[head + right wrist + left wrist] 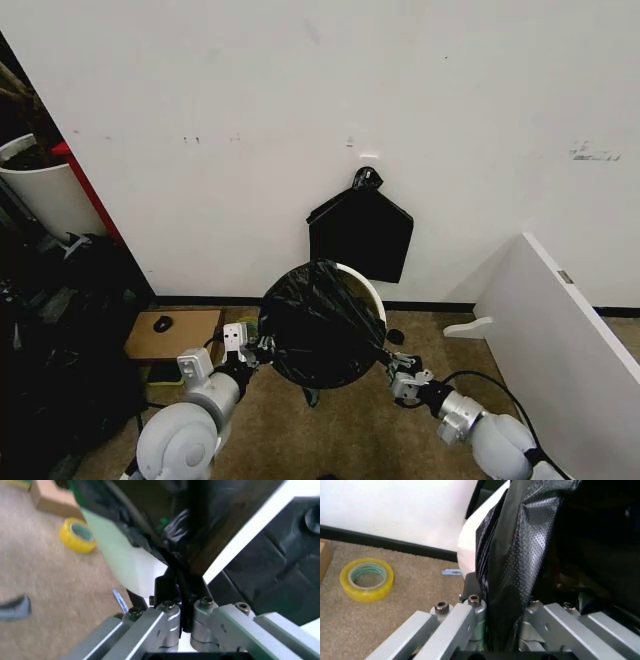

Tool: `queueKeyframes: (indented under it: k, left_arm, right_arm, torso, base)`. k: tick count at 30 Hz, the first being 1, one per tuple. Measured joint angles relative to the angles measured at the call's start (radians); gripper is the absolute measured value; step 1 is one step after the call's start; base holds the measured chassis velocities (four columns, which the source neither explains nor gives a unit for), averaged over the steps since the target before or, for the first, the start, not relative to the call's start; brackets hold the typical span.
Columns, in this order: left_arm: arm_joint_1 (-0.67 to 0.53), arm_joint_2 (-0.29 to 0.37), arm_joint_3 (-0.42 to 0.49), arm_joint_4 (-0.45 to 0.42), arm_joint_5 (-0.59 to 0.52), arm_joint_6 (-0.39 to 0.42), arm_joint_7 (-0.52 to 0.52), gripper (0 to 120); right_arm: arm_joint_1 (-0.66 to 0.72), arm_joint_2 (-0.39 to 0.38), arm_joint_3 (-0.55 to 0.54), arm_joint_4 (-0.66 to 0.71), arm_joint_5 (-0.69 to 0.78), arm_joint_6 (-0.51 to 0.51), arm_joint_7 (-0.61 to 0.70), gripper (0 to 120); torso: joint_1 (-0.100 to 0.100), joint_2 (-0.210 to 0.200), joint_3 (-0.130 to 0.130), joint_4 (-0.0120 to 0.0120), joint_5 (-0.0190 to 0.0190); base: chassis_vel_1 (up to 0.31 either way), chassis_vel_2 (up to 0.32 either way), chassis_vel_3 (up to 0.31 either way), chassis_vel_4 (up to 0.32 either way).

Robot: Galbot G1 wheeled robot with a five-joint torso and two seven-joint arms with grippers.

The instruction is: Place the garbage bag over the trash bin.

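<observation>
Mid-fit: garbage bag [320, 330] stretched over trash bin [372, 290], frame centre; left gripper [262, 349] & right gripper [388, 360] each pinch bag edge; far rim bare; next, probably pull mouth further over it.

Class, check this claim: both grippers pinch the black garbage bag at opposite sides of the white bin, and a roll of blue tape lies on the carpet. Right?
Not quite: the tape roll is yellow, as the left wrist view shows. The rest holds: left gripper and right gripper pinch the garbage bag at the trash bin.
</observation>
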Motion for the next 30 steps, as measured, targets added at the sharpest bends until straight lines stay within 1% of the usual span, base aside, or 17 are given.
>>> queueKeyframes:
  k: [2, 3, 4, 8, 9, 10, 12, 14, 16, 19, 20, 22, 23, 25, 26, 27, 30]
  left_arm:
    - [-0.002, -0.001, 0.002, 0.000, 0.015, -0.011, 0.001, 0]
    - [-0.008, -0.001, 0.003, 0.009, 0.025, -0.026, 0.003, 0]
    - [-0.008, -0.001, 0.003, 0.009, 0.025, -0.026, 0.003, 0]
    - [-0.053, 0.002, 0.004, 0.081, 0.054, -0.060, 0.005, 0]
    - [-0.055, 0.002, 0.004, 0.086, 0.054, -0.062, 0.005, 0]
    - [-0.064, 0.004, 0.003, 0.106, 0.057, -0.066, 0.006, 0]
    - [-0.065, 0.004, 0.003, 0.109, 0.057, -0.067, 0.006, 0]
    - [-0.071, 0.005, 0.004, 0.128, 0.063, -0.074, 0.011, 0]
    - [-0.072, 0.006, 0.006, 0.138, 0.070, -0.076, 0.013, 0]
    - [-0.072, 0.007, 0.007, 0.140, 0.073, -0.079, 0.015, 0]
    - [-0.073, 0.008, 0.007, 0.141, 0.075, -0.082, 0.017, 0]
    - [-0.072, 0.014, 0.008, 0.142, 0.076, -0.085, 0.018, 0]
    - [-0.072, 0.015, 0.008, 0.142, 0.077, -0.085, 0.019, 0]
    - [-0.072, 0.017, 0.008, 0.144, 0.080, -0.087, 0.020, 0]
    - [-0.069, 0.020, 0.010, 0.144, 0.086, -0.091, 0.025, 0]
    - [-0.069, 0.020, 0.010, 0.144, 0.086, -0.091, 0.025, 0]
    - [-0.059, 0.022, 0.022, 0.145, 0.117, -0.110, 0.045, 0]
  right_arm:
    - [-0.005, -0.005, -0.014, 0.005, 0.080, 0.006, 0.012, 1]
    - [-0.012, -0.015, -0.017, 0.022, 0.133, 0.011, 0.004, 7]
    - [-0.012, -0.015, -0.017, 0.022, 0.133, 0.011, 0.004, 7]
    - [-0.036, -0.072, -0.013, 0.077, 0.350, 0.040, -0.123, 22]
    - [-0.037, -0.076, -0.012, 0.078, 0.368, 0.044, -0.135, 25]
    - [-0.042, -0.094, -0.007, 0.078, 0.447, 0.066, -0.193, 31]
    - [-0.043, -0.096, -0.005, 0.077, 0.460, 0.070, -0.205, 33]
    - [-0.047, -0.116, 0.013, 0.066, 0.549, 0.100, -0.297, 43]
    - [-0.048, -0.127, 0.032, 0.055, 0.586, 0.117, -0.357, 52]
    - [-0.048, -0.131, 0.047, 0.046, 0.597, 0.129, -0.387, 56]
    - [-0.048, -0.133, 0.070, 0.032, 0.610, 0.142, -0.426, 66]
    - [-0.042, -0.134, 0.127, -0.006, 0.633, 0.162, -0.520, 73]
    - [-0.040, -0.134, 0.141, -0.015, 0.647, 0.164, -0.542, 77]
    - [-0.039, -0.134, 0.152, -0.020, 0.673, 0.164, -0.562, 82]
    - [-0.039, -0.135, 0.154, -0.017, 0.724, 0.159, -0.569, 88]
    - [-0.039, -0.135, 0.154, -0.017, 0.724, 0.159, -0.569, 88]
    - [-0.054, -0.139, 0.115, 0.052, 0.837, 0.099, -0.499, 98]
  torso:
    - [0.000, 0.000, 0.000, 0.0000, 0.0002]
    - [0.000, 0.000, 0.000, 0.0000, 0.0001]
    - [0.000, 0.000, 0.000, 0.0000, 0.0001]
    - [0.000, 0.000, 0.000, 0.0000, -0.0002]
    - [0.000, 0.000, 0.000, 0.0000, -0.0002]
    - [0.000, 0.000, 0.000, -0.0001, 0.0000]
    - [0.000, 0.000, 0.000, -0.0001, 0.0000]
    - [0.000, 0.000, 0.000, -0.0001, 0.0000]
    - [0.000, 0.000, 0.000, 0.0001, 0.0001]
    - [0.000, 0.000, 0.000, 0.0000, 0.0000]
    - [0.000, 0.000, 0.000, 0.0000, 0.0001]
    - [0.000, 0.000, 0.000, -0.0001, 0.0001]
    - [0.000, 0.000, 0.000, -0.0001, 0.0001]
    - [0.000, 0.000, 0.000, -0.0001, 0.0001]
    - [0.000, 0.000, 0.000, -0.0001, 0.0001]
    - [0.000, 0.000, 0.000, -0.0001, 0.0001]
    - [0.000, 0.000, 0.000, -0.0001, 0.0000]
  base:
    - [0.000, 0.000, 0.000, 0.000]
    - [0.000, 0.000, 0.000, 0.000]
    - [0.000, 0.000, 0.000, 0.000]
    - [0.000, 0.000, 0.000, 0.000]
    - [0.000, 0.000, 0.000, 0.000]
    - [0.000, 0.000, 0.000, 0.000]
    - [0.000, 0.000, 0.000, 0.000]
    - [0.000, 0.000, 0.000, 0.000]
    - [0.000, 0.000, 0.000, 0.000]
    - [0.000, 0.000, 0.000, 0.000]
    - [0.000, 0.000, 0.000, 0.000]
    - [0.000, 0.000, 0.000, 0.000]
    - [0.000, 0.000, 0.000, 0.000]
    - [0.000, 0.000, 0.000, 0.000]
    - [0.000, 0.000, 0.000, 0.000]
    - [0.000, 0.000, 0.000, 0.000]
    - [0.000, 0.000, 0.000, 0.000]
